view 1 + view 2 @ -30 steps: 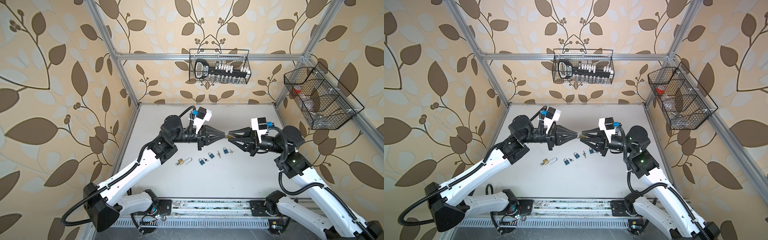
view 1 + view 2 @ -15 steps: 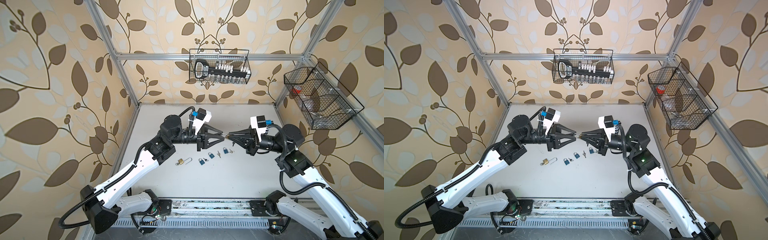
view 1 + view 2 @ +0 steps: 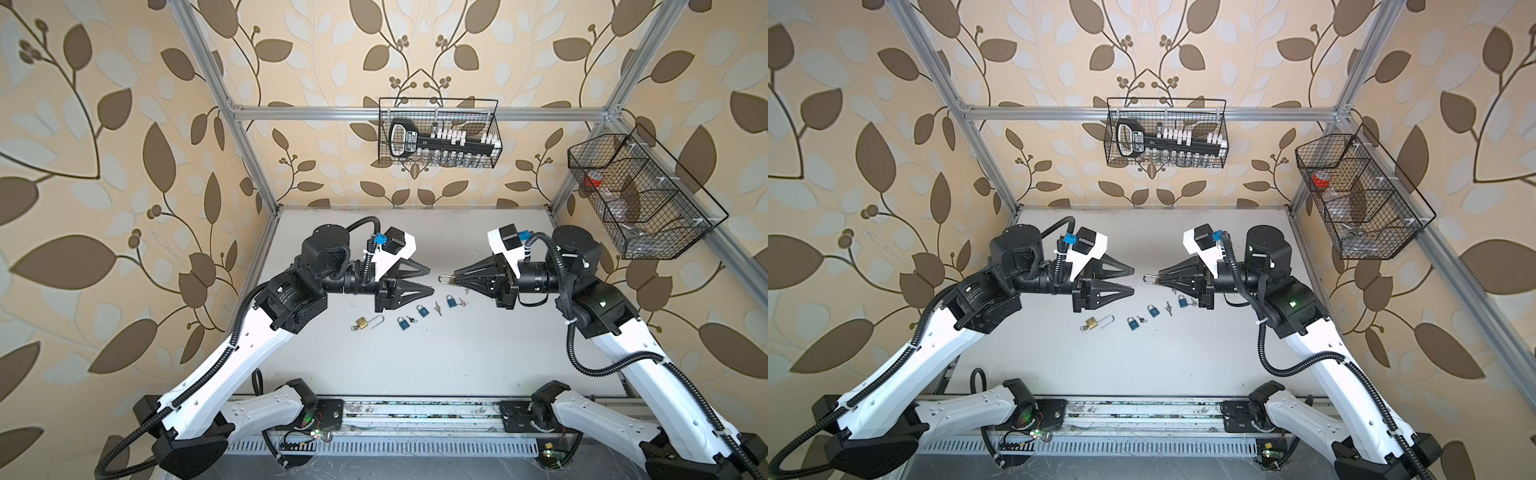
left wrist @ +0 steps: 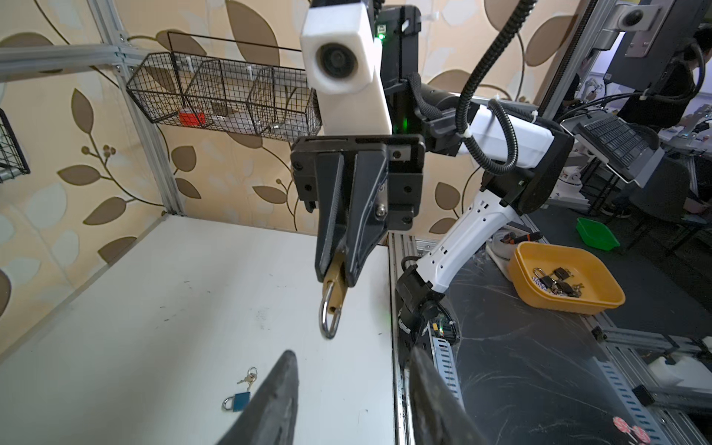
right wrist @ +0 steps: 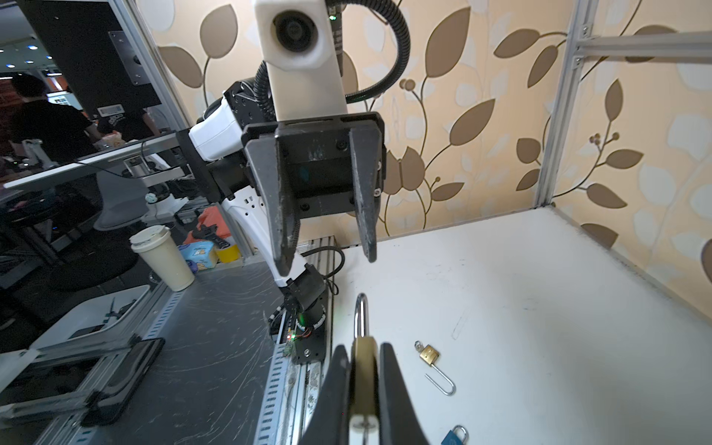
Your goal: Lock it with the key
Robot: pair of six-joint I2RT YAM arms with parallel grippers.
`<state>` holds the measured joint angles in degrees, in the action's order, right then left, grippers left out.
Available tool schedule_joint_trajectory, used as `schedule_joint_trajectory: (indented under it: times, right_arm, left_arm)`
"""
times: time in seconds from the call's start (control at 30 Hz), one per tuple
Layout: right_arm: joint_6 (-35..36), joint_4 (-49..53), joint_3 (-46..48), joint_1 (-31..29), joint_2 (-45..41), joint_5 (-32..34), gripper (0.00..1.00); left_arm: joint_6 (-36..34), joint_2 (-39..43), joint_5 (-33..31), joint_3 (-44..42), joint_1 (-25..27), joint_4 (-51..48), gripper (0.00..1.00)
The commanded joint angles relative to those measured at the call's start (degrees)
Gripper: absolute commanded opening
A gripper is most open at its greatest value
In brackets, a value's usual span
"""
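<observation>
Right fingers (image 4: 327, 227) are clamped flat on the body of the brass padlock (image 4: 334, 287). Its shackle (image 4: 328, 319) sticks out past the tips toward the left fingers (image 5: 278, 215). Left fingers are apart and empty, just off the shackle end, not touching. The lock hangs clear above the worktop (image 3: 457, 361).

Handling call: small solid brass, rigid, dense for its size. The faces are smooth, so it will likely twist in the grip once key torque goes in. Holding the broad faces is right; keep the keyway end free.

The keyway sits back between the right fingers, and I can't tell if a key is in it. The shackle looks seated, not certain.

An open brass padlock (image 3: 362, 323), blue padlocks (image 3: 402, 323) and loose keys (image 3: 437, 306) lie below the fingers.
</observation>
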<state>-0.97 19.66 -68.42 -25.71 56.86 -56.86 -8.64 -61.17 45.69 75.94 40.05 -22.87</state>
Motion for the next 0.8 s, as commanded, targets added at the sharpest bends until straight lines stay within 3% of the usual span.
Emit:
schedule_joint_trajectory:
  times: [0.0, 0.6, 0.77]
  right_arm:
    - [0.98, 2.76, -1.85, -0.12, 0.39, -4.18, 0.00]
    - [0.88, 1.88, -1.10, -0.71, 0.81, -4.89, 0.00]
    - [0.71, 1.27, -0.92, -0.99, 1.06, -4.93, 0.00]
  left_arm:
    - [-2.78, -0.68, 3.35, 1.06, -0.22, -1.41, 0.47]
    - [-0.01, -4.21, 7.83, 0.97, 0.19, 1.09, 0.27]
    - [0.11, -4.72, 7.67, 1.18, 0.51, 1.32, 0.16]
